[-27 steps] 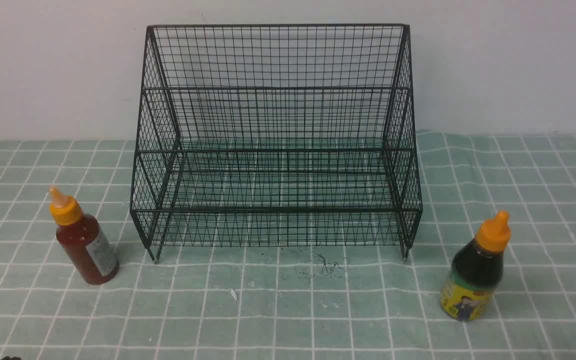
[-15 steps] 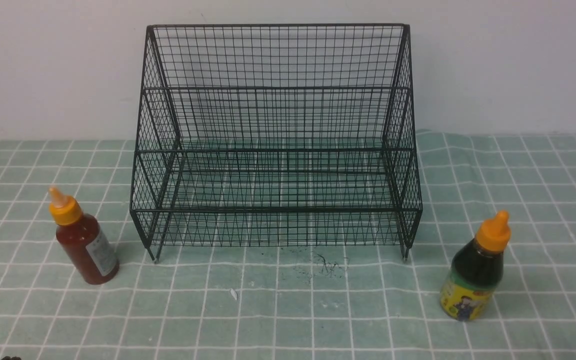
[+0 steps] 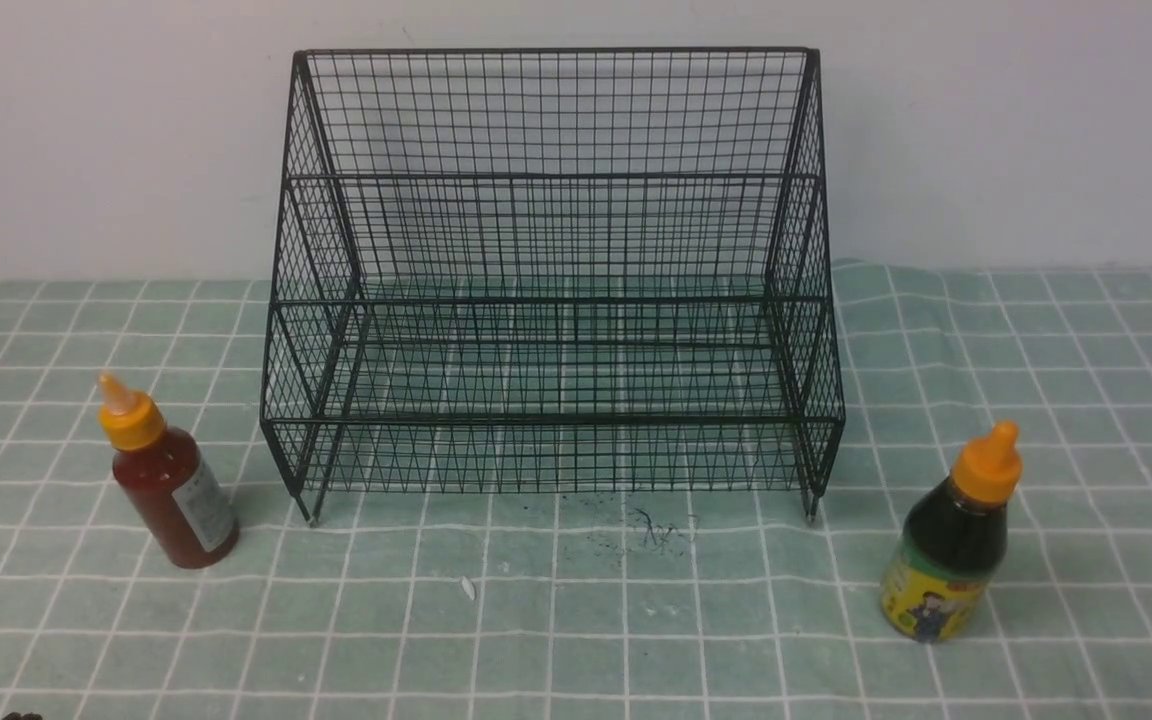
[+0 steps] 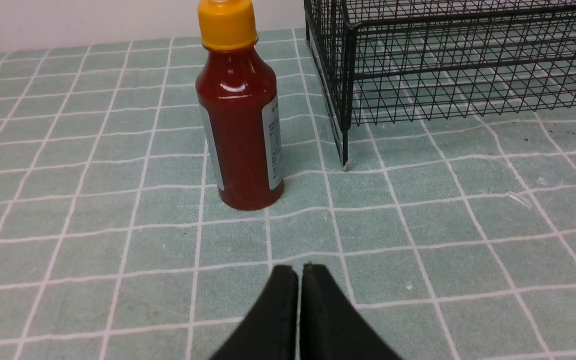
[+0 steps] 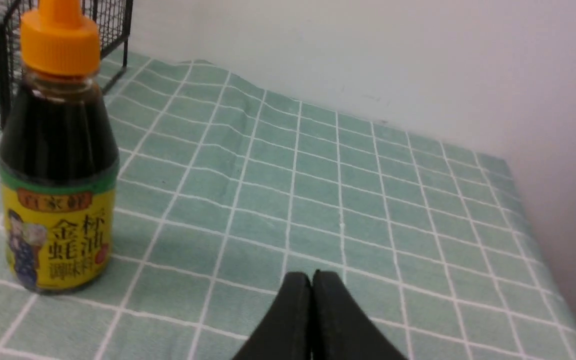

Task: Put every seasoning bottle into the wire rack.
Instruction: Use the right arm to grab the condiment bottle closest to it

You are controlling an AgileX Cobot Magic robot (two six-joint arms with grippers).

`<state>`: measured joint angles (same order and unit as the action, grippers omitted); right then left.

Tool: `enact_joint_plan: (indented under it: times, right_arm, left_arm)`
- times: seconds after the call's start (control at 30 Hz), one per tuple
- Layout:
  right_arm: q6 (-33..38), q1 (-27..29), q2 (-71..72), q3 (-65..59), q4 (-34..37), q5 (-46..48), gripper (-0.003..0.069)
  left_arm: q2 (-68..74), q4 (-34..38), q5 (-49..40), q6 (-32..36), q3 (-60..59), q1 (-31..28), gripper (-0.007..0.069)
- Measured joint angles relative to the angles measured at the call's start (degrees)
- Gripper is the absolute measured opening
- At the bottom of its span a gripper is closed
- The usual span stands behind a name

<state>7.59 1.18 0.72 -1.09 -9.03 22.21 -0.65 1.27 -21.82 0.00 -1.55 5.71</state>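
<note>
The black wire rack (image 3: 551,270) stands at the table's middle back with nothing in it; its corner shows in the left wrist view (image 4: 418,60). The slim red sauce bottle (image 3: 171,490) stands upright to the rack's left, also in the left wrist view (image 4: 240,125). The squat dark sauce bottle (image 3: 946,555) stands upright to the rack's right, also in the right wrist view (image 5: 58,170). My left gripper (image 4: 299,272) is shut and empty, short of the red bottle. My right gripper (image 5: 312,277) is shut and empty, beside and short of the dark bottle.
A green checked cloth (image 3: 576,620) covers the table. A white wall (image 3: 86,130) rises just behind the rack. The table's right edge (image 5: 558,260) meets a wall. Small dark specks (image 3: 651,530) lie in front of the rack.
</note>
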Motion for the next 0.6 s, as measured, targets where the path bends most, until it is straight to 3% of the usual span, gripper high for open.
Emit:
enact_joint_plan:
  times: [0.37, 0.5, 0.6]
  right_arm:
    - [0.3, 0.0, 0.0, -0.3, -3.5, -2.1, -0.0012]
    - [-5.4, 0.0, 0.0, -0.5, 6.3, -12.4, -0.0012]
    - [-13.6, 0.0, 0.0, -0.5, 16.0, -19.1, -0.0012]
  left_arm:
    - [0.0, 0.0, 0.0, 0.0, 0.0, 0.0, -0.0006]
    - [0.0, 0.0, 0.0, 0.0, 0.0, 0.0, -0.0006]
    - [0.0, 0.0, 0.0, 0.0, 0.0, 0.0, -0.0006]
